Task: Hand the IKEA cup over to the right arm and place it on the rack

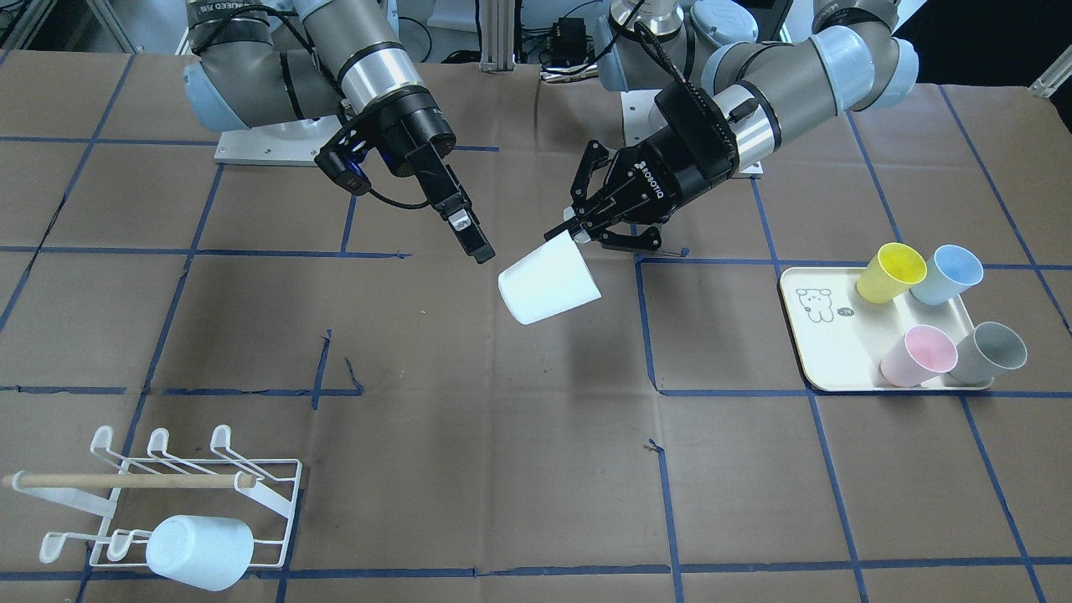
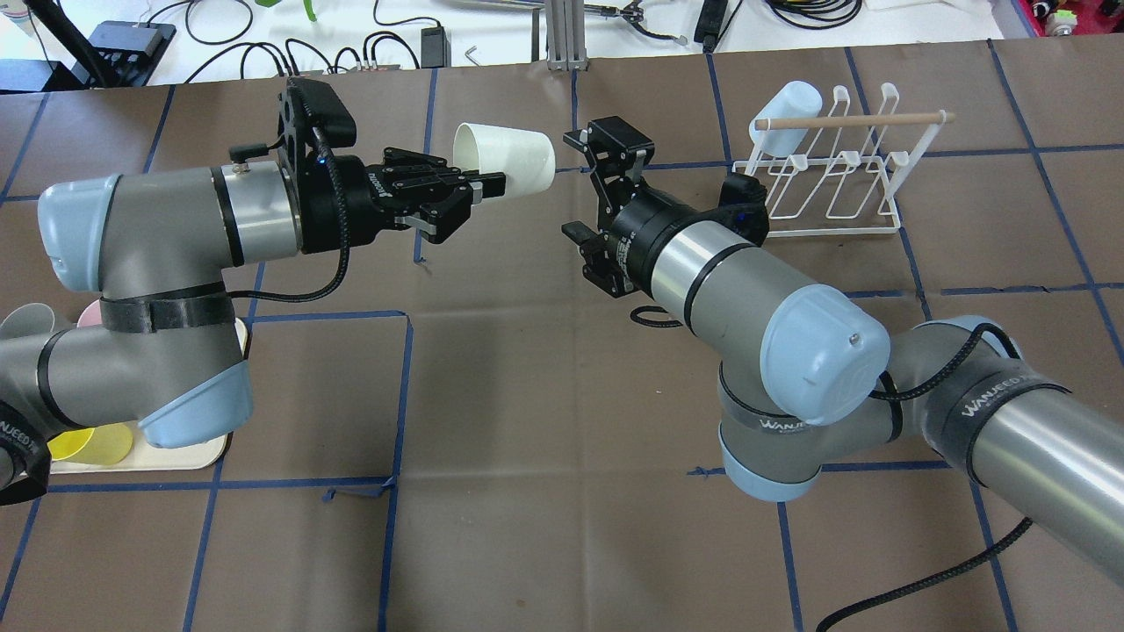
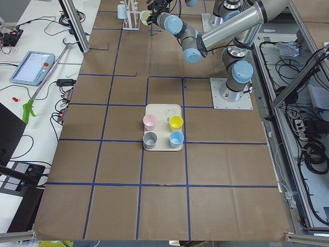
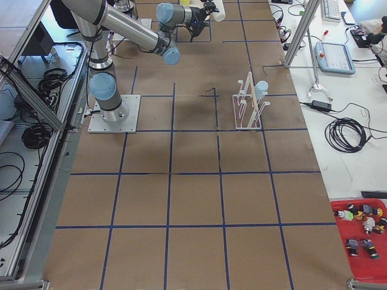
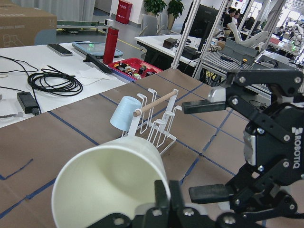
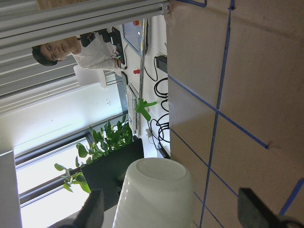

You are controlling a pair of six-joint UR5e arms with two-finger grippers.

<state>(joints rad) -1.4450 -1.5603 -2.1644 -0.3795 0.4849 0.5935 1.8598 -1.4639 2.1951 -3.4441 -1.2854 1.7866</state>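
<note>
My left gripper (image 2: 486, 184) is shut on the rim of a white IKEA cup (image 2: 509, 156) and holds it on its side above the table, base towards the right arm. The cup also shows in the front view (image 1: 548, 285) under the left gripper (image 1: 575, 233). My right gripper (image 2: 572, 184) is open and empty. Its fingers (image 5: 209, 105) stand just off the cup's base, apart from it. The right wrist view shows the cup's base (image 6: 159, 190) centred between its open jaws. The white wire rack (image 2: 834, 175) stands on the table beyond the right gripper.
A pale blue cup (image 1: 199, 548) hangs on a prong of the rack (image 1: 193, 494). A cream tray (image 1: 837, 352) with a bear drawing holds yellow (image 1: 890, 272), blue (image 1: 946, 274), pink (image 1: 919, 356) and grey (image 1: 990, 353) cups on my left side.
</note>
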